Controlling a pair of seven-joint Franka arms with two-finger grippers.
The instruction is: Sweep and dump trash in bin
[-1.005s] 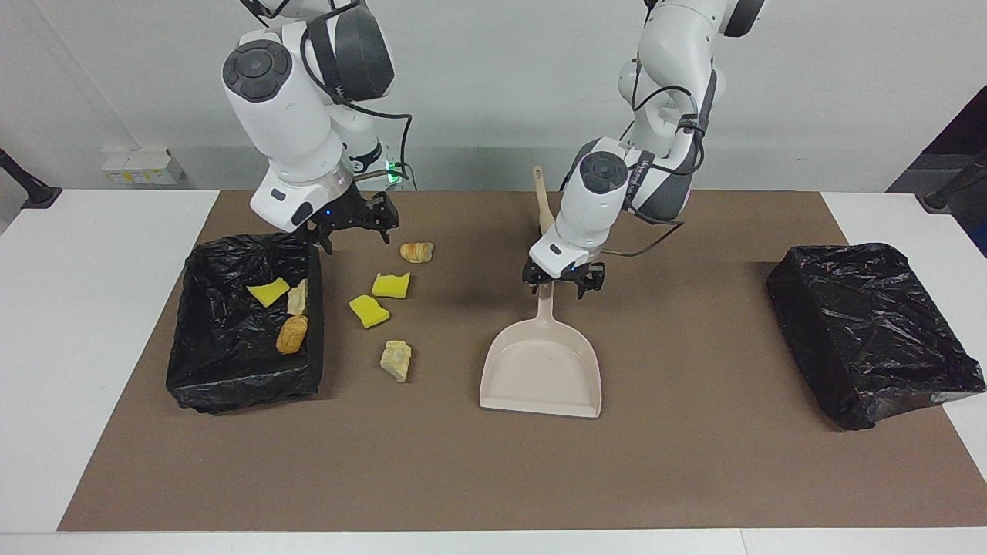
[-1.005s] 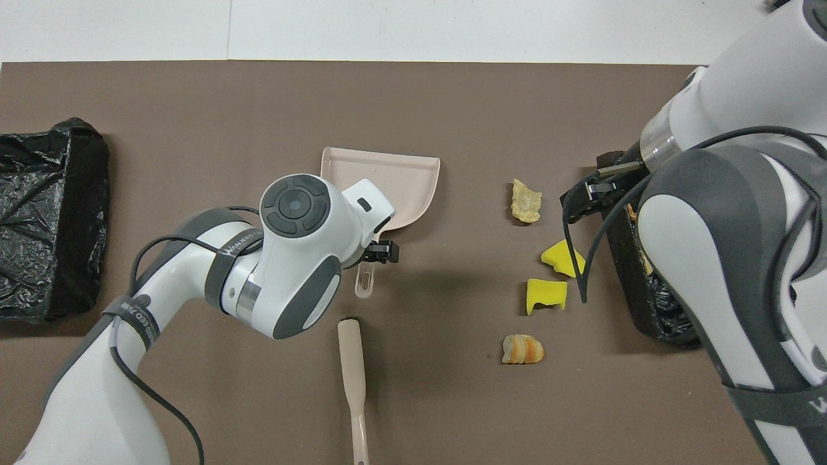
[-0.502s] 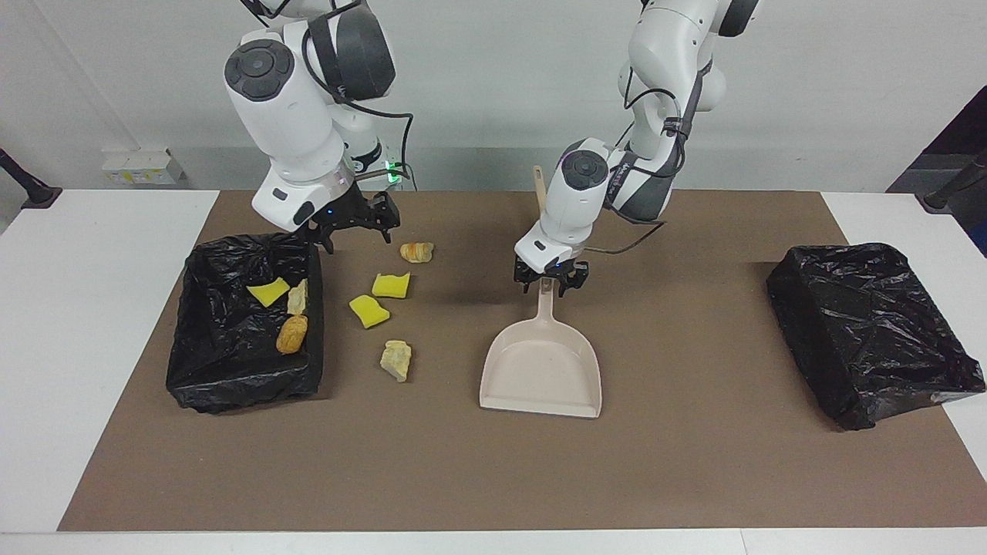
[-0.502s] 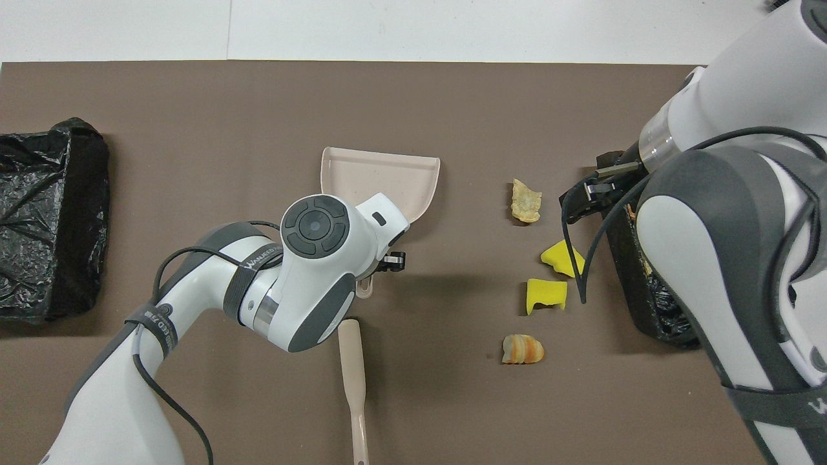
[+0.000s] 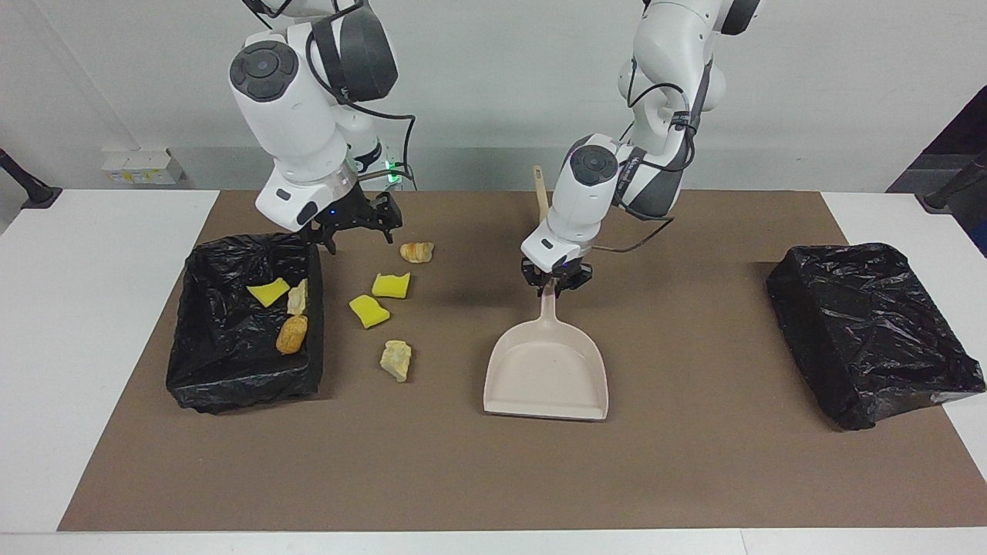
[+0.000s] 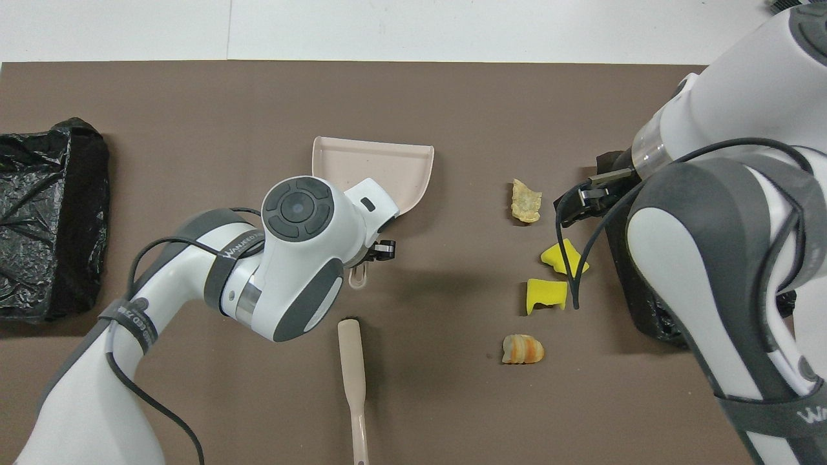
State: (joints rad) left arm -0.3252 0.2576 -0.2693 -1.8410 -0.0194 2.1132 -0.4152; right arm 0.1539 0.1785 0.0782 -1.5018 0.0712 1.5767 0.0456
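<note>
A white table (image 5: 92, 324) stands against a plain pale wall (image 5: 478, 85), with a large brown mat (image 5: 694, 462) covering its middle. The light is even. A white socket box (image 5: 143, 166) sits at the wall's foot.

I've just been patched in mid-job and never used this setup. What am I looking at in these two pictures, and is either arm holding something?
Two white robot arms work at a table with a brown mat. One picture faces them; the other looks down from above their end. The left gripper is shut on the handle of the beige plastic dustpan. The right gripper hangs open, empty, by the black-lined bin holding three scraps. Four scraps lie on the mat beside it. A beige brush lies nearer the robots. A second black-lined bin sits at the left arm's end.
</note>
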